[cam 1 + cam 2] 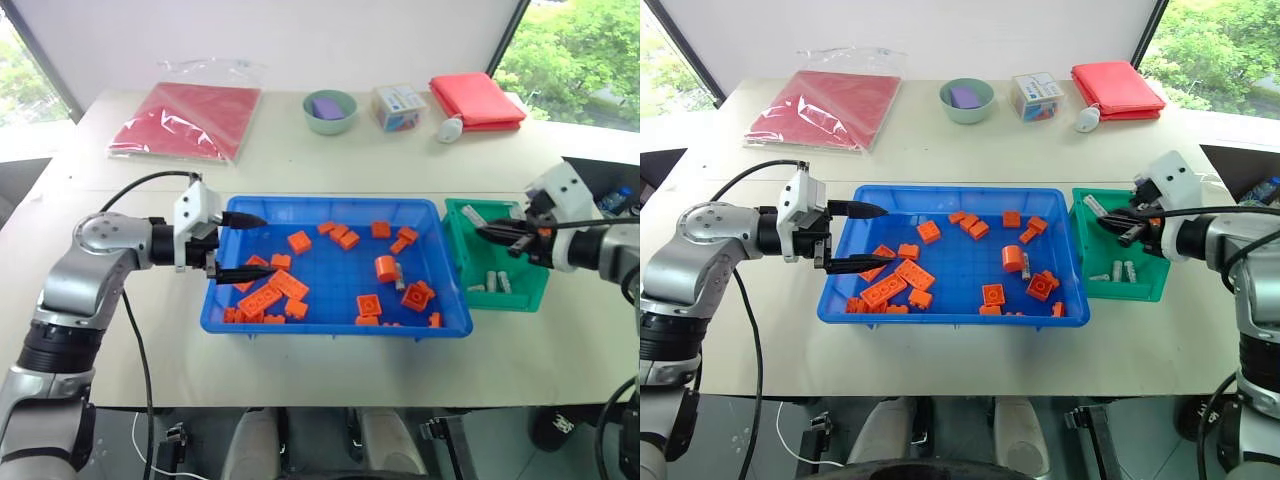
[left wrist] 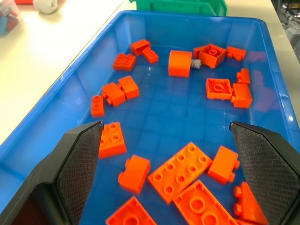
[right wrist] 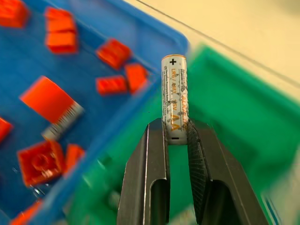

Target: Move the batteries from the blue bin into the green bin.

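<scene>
Three batteries already lie in the green bin at right; the right gripper pinches a fourth above it. One battery seemingly remains mid-right in the blue bin. The left gripper hangs open, empty.

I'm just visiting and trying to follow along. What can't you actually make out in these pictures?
- The print on the batteries in the green bin: too small in the eye views, blurred in the right wrist view.
- The battery left in the blue bin: its print is blurred in the right wrist view.
- The held battery: its far side is hidden in the right wrist view.
- The clear box: contents too small.
</scene>
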Controlling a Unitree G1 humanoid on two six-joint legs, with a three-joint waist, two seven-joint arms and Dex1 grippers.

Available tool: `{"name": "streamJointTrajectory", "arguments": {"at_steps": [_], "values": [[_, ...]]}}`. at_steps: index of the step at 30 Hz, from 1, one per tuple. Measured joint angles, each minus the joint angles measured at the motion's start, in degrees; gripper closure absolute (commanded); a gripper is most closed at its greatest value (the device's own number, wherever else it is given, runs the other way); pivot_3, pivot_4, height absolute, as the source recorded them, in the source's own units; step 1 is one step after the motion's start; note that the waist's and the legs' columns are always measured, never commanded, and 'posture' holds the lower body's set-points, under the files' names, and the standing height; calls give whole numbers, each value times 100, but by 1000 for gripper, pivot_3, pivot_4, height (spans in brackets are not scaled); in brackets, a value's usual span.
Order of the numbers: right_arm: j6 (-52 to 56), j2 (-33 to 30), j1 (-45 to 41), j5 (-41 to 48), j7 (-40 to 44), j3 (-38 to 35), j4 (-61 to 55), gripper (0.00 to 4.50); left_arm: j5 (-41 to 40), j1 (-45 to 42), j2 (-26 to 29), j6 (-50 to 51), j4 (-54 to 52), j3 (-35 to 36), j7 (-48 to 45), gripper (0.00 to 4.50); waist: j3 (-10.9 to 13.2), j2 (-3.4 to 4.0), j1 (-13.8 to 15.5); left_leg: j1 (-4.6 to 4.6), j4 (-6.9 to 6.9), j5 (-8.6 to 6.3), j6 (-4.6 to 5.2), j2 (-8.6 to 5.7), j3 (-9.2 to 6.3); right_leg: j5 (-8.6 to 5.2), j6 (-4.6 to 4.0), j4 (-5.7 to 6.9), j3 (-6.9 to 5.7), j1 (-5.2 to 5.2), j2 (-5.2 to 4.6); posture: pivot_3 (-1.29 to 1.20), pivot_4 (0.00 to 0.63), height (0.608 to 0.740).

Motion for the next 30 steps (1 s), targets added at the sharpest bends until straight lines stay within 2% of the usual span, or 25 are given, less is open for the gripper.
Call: {"name": "streamJointTrajectory", "arguments": {"at_steps": [7,16,22,30], "values": [[-105,-152,193,168,-335,20,-72,984,43,-50,-58,-35,71,-6,-65,0,0,0,30,-1,1,0,0,-2,0,0,0,-2,4,1,-4,0,150,736],[179,-235,-769,809,-368,513,-437,984,77,-52,-75,-36,68,-3,-61,0,0,0,23,-1,-1,0,0,2,-6,-1,0,-1,1,-1,1,0,150,736],[523,-186,-508,1195,-456,1215,-988,984,78,-35,-68,-28,51,20,-25,0,0,-1,50,-7,3,-1,1,-2,-3,-1,-2,-6,4,1,-11,0,150,736],[467,-65,-401,1090,-870,2088,-1029,984,79,24,-48,-27,0,33,42,0,0,-2,18,-6,3,0,1,0,-3,-1,-1,-4,4,-2,-4,0,150,736]]}}
